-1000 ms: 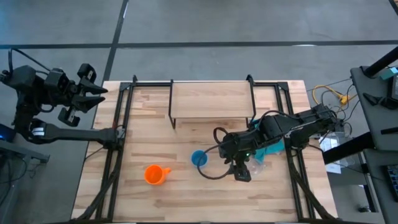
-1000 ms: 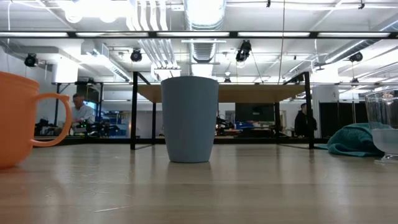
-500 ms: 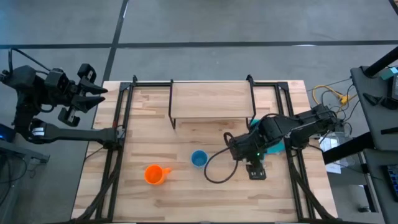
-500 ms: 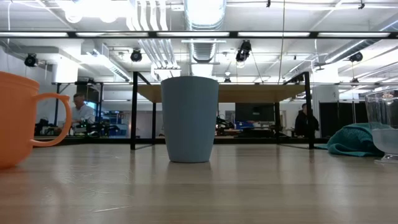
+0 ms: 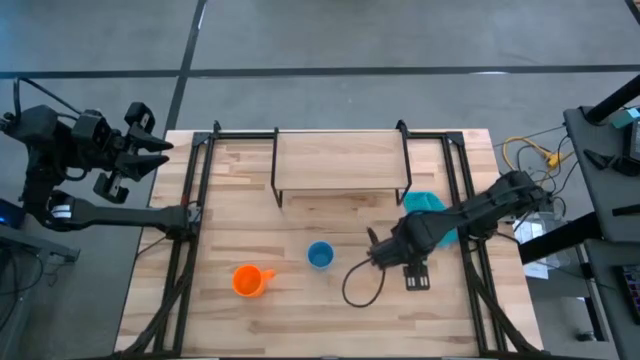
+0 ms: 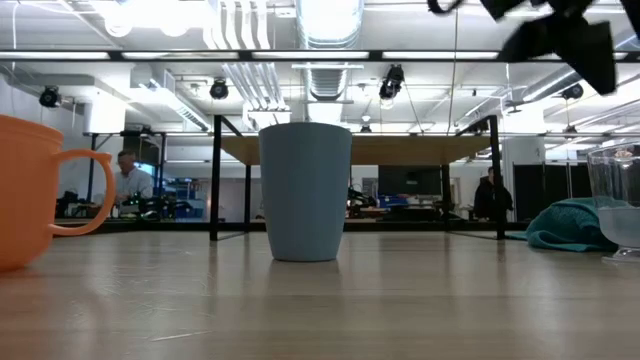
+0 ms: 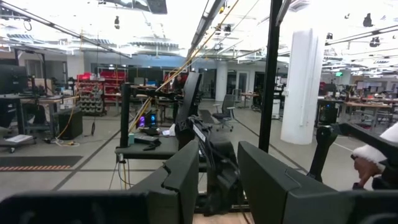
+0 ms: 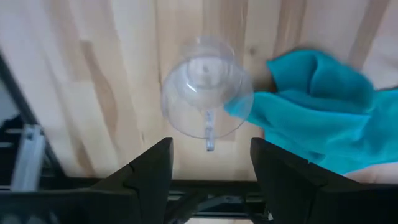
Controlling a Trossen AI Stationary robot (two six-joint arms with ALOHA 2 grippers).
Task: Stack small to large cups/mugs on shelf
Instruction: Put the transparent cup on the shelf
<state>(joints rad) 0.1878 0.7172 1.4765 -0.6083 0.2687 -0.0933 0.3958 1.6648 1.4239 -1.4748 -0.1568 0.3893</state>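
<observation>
The clear cup (image 8: 205, 93) stands upright on the table, seen from above in the right wrist view, and it is at the right edge of the low view (image 6: 620, 205). My right gripper (image 8: 211, 180) hangs open above it, pointing down, touching nothing; its dark shape shows top right in the low view (image 6: 560, 35). In the high view the right arm (image 5: 420, 240) covers the cup. The blue cup (image 5: 320, 255) and the orange mug (image 5: 250, 280) stand on the table in front of the shelf (image 5: 340, 160). My left gripper (image 5: 155, 150) waits open beyond the table's left edge.
A teal cloth (image 8: 323, 112) lies right beside the clear cup, touching its side, and shows in the high view (image 5: 425, 203). A black cable loop (image 5: 360, 285) hangs from the right arm over the table. Black frame rails (image 5: 190, 250) run along both table sides.
My right arm has swung toward the table's right edge, away from the blue cup, and now stands over the clear cup. Its gripper has come down into the top right of the low view. The cups and the mug have stayed where they were.
</observation>
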